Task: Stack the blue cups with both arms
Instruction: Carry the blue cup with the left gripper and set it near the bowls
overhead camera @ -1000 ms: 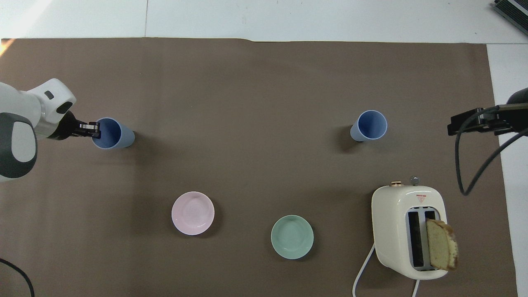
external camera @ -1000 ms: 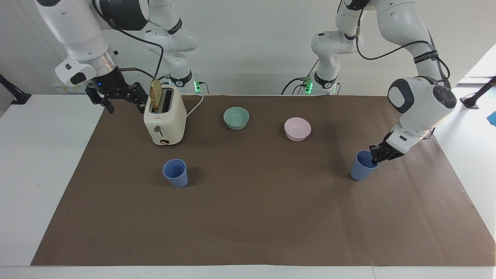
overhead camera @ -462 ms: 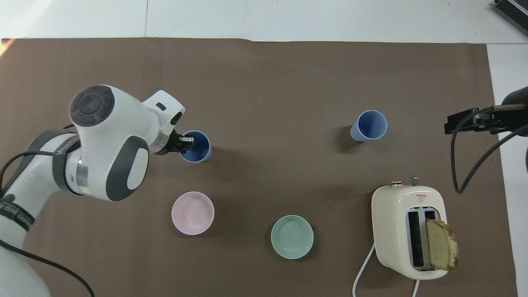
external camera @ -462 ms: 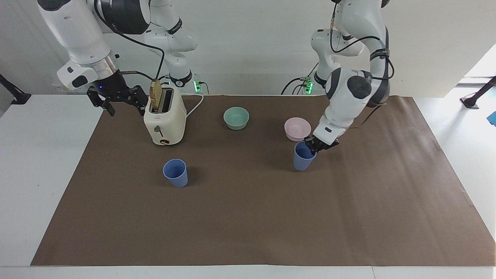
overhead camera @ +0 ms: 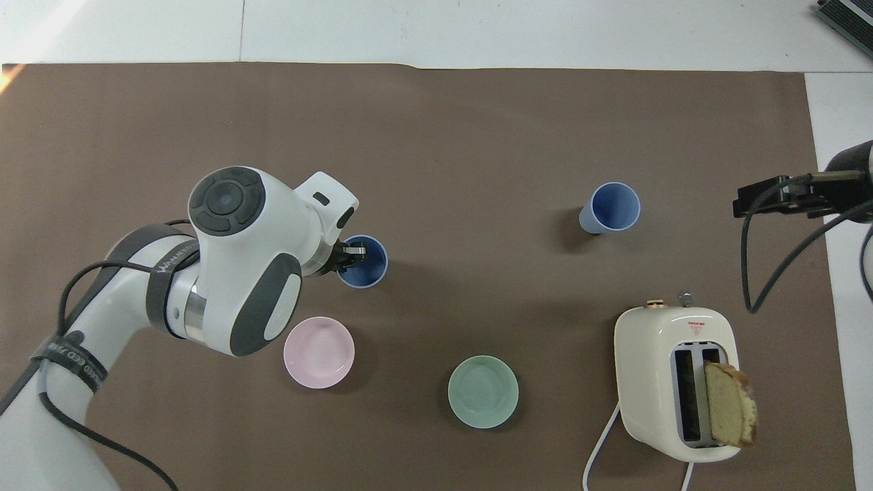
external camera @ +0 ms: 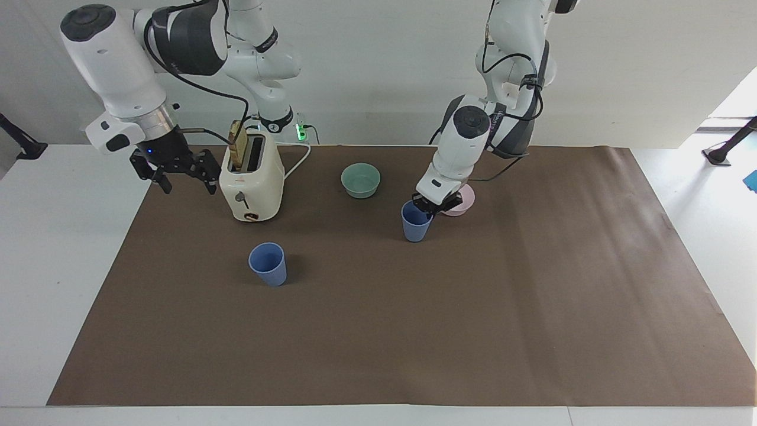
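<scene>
A matte brown paper sheet [external camera: 378, 331], creased near the left arm's end, covers most of the white table [external camera: 53, 266]. The two arms are glossy white with dark grey joint caps; a black band on the left arm carries white lettering, too small to read.

A cream two-slot toaster [external camera: 251, 186] with rounded corners stands toward the right arm's end of the table, a slice of bread [overhead camera: 730, 406] upright in one slot, the other slot empty. A small red mark sits on its top; the writing there cannot be read. Its white cord [overhead camera: 600, 450] trails toward the robots.

A teal-green bowl [external camera: 361, 179] and a pink bowl [overhead camera: 318, 352], both round, smooth and empty, sit on the sheet nearer to the robots than the cups.

The two blue cups are matte tapered tumblers with no handles. The held cup [external camera: 416, 222] hangs upright over the sheet, just beside the pink bowl, a shadow beneath it; nothing shows inside it but a finger. The left gripper [external camera: 430, 207] pinches its rim, one finger inside the wall and one outside. The free cup [external camera: 267, 264] stands upright and empty on the sheet, farther from the robots than the toaster.

The right gripper [external camera: 175, 168], black and angular, waits over the sheet's edge beside the toaster, its fingers spread wide and holding nothing.
</scene>
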Motion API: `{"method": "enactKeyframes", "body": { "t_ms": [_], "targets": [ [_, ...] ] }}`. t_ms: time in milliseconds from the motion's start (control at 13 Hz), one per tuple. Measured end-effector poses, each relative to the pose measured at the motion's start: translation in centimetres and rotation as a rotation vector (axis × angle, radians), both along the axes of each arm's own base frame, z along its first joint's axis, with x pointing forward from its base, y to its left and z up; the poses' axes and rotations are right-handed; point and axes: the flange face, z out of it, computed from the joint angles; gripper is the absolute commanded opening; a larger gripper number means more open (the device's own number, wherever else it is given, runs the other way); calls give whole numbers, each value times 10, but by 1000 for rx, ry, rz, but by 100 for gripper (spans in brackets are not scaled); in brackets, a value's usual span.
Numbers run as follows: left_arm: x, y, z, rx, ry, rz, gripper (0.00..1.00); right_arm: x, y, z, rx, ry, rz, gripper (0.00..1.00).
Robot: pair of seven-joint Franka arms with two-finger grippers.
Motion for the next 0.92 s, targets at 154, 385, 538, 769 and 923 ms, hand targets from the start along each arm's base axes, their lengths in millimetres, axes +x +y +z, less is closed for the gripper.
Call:
{"method": "enactKeyframes", "body": {
  "t_ms": [154, 385, 538, 769, 923],
  "targets": [
    [2, 4, 0, 1, -1, 8, 100, 7, -1, -26, -1, 13, -2, 100],
    [10, 6, 10, -10, -22, 18, 100, 16, -4, -61, -2, 40, -7, 100],
    [16, 10, 31, -28, -53, 23, 100, 15, -7, -84, -2, 47, -12, 100],
    [32, 50, 92, -60, -117, 29, 100, 9, -7, -115, -2, 55, -18, 100],
    [39, 103, 130, -47, -149, -18, 100, 7, -3, -123, -1, 51, -47, 100]
  ]
}}
